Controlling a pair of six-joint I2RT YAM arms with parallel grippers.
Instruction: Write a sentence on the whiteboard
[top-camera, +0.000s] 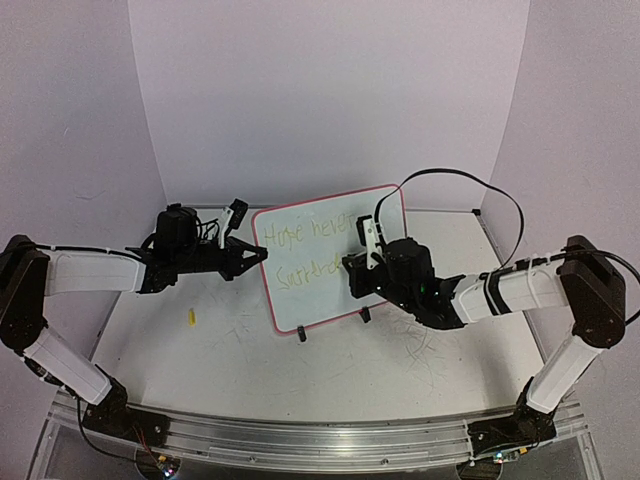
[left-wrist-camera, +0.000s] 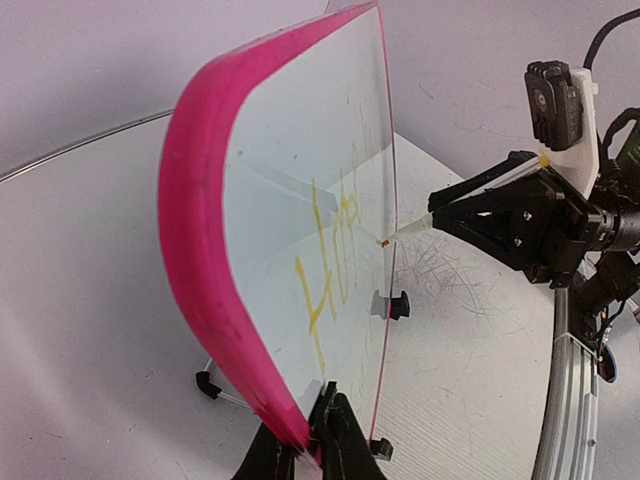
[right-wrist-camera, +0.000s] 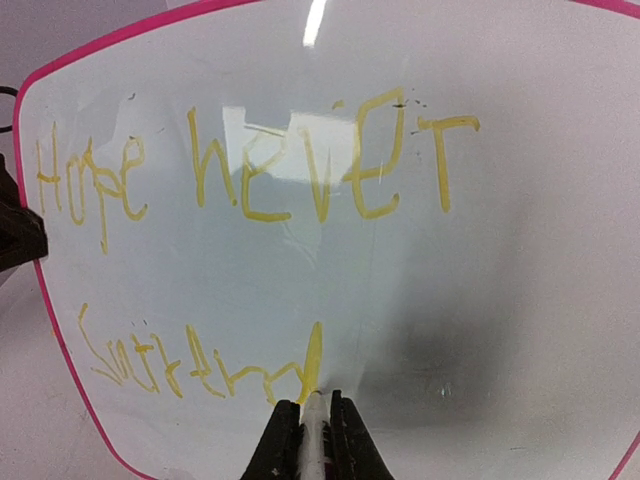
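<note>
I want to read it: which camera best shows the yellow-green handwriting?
Right wrist view: the yellow-green handwriting faces it squarely, both lines readable. The top view shows it small and faint; the left wrist view sees the pink-framed whiteboard nearly sideways, showing few letters.

A small yellow piece (top-camera: 190, 317) is lying on the white table (top-camera: 330, 385) (its surface is showing thin grey scratch marks (top-camera: 238, 335)), well apart from the metal rail (top-camera: 320, 437) running along the near edge.

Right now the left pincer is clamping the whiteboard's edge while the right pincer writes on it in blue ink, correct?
Not blue: the sentence is yellow, as the right wrist view shows. The left pincer does clamp the edge of the whiteboard while the right pincer writes on it with a marker.
</note>
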